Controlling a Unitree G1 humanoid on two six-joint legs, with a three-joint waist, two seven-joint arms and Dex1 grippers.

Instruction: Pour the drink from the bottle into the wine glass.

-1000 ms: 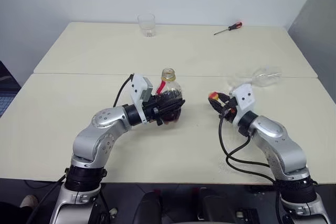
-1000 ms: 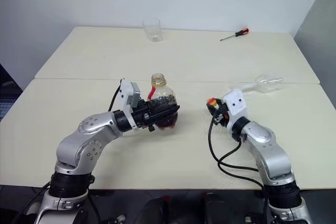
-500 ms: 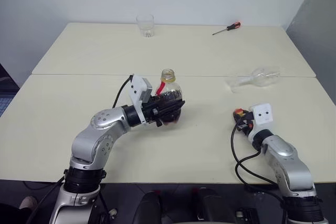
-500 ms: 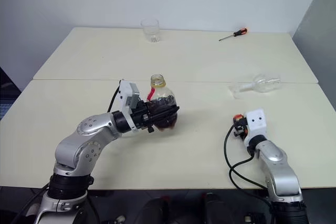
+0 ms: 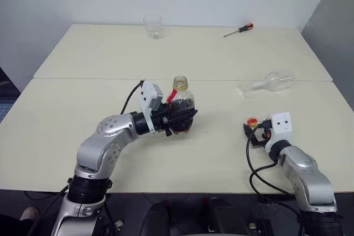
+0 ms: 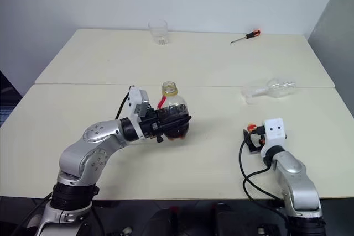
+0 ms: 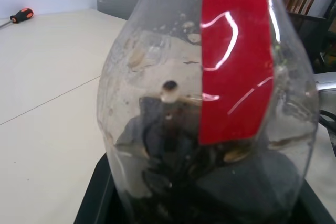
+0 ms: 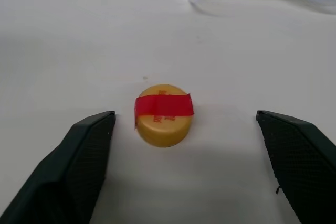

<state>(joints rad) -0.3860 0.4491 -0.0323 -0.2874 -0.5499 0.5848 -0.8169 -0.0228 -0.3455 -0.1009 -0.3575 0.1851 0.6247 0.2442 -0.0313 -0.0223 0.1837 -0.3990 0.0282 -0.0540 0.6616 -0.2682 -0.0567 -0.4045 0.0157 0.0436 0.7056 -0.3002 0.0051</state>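
— From the head camera, what's the left arm doing?
— The left gripper (image 5: 180, 120) is clamped round the bottle (image 5: 180, 106), upright just above the table (image 5: 83, 53), neck uncapped, dark drink (image 5: 181, 124) low in the belly. The wine glass (image 5: 271, 81) lies on its side at about two o'clock from the bottle, well apart. A tumbler (image 5: 154, 26) stands at the far edge, a screwdriver (image 5: 239, 29) at one o'clock.
— And the right?
— The right gripper (image 5: 253, 131) sits low at four o'clock from the bottle, by the yellow cap (image 5: 251, 121).
— The left wrist camera?
— The bottle's red label strip (image 7: 233, 56), drink pooled below.
— The right wrist one?
— Its fingers (image 8: 79, 166) spread wide, the cap lying on the table between them, untouched.
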